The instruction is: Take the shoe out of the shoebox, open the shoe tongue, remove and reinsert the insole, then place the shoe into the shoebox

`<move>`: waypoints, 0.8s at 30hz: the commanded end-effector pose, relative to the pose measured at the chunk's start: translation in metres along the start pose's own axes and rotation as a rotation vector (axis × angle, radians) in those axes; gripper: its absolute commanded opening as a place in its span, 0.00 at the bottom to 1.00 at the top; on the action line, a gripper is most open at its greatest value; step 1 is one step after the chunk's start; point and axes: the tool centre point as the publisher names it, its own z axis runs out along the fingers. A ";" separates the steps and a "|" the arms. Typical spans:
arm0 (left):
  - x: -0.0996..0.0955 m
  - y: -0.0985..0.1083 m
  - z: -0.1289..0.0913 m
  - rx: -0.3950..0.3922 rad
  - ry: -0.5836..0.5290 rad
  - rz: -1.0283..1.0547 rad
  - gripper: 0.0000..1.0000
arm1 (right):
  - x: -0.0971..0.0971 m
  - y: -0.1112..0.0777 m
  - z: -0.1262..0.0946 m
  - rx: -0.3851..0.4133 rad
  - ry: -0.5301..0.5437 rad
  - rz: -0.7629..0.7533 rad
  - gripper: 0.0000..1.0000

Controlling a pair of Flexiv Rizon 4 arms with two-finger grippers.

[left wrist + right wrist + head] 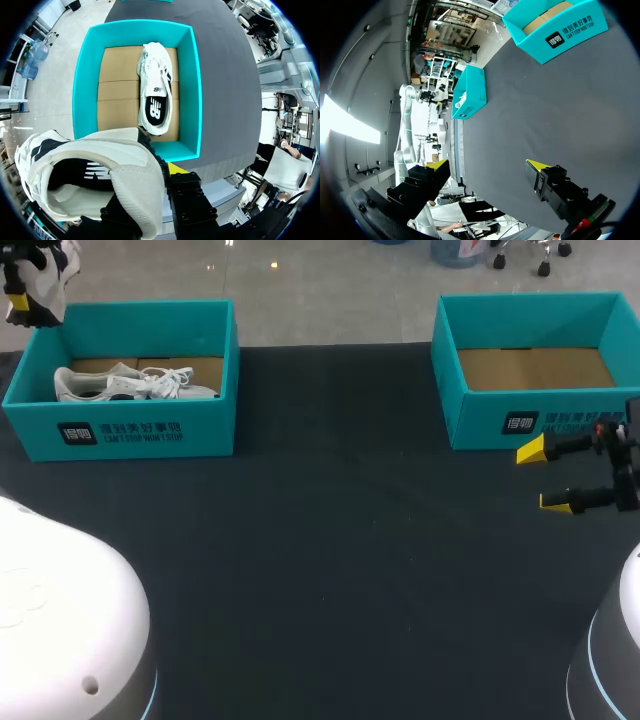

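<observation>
My left gripper (20, 295) hangs above the far left corner of the left teal shoebox (150, 435), shut on the heel collar of a white shoe (47, 280). In the left wrist view that shoe (90, 170) is lifted clear with its opening showing, and its wall sits between the fingers of the left gripper (150, 200). A second white shoe (157, 90) lies below inside the left shoebox (85, 85), also seen as the second shoe (130, 385). My right gripper (545, 477) stands open and empty in front of the right shoebox (540, 420).
The right teal shoebox (555, 30) holds only its brown cardboard floor (535, 368). Dark table cloth (330, 540) spreads between and in front of the two boxes. The right gripper (487, 165) has only this cloth ahead of it.
</observation>
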 end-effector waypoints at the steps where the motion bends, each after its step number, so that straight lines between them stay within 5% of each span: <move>1: -0.002 0.001 -0.003 -0.001 0.008 0.001 0.00 | 0.000 -0.001 0.000 -0.002 -0.004 0.002 1.00; 6: 0.003 0.000 -0.007 -0.038 -0.019 0.256 0.00 | 0.000 -0.001 0.000 -0.002 -0.004 0.002 1.00; 12: 0.005 0.008 -0.014 -0.196 -0.060 0.866 0.00 | 0.000 -0.001 0.000 -0.002 -0.004 0.002 1.00; 15: 0.003 0.014 -0.014 -0.341 -0.089 1.171 0.00 | 0.000 -0.001 0.000 -0.002 -0.004 0.002 1.00; 24: 0.003 0.014 -0.014 -0.341 -0.089 1.171 0.00 | 0.000 -0.001 0.000 -0.002 -0.004 0.002 1.00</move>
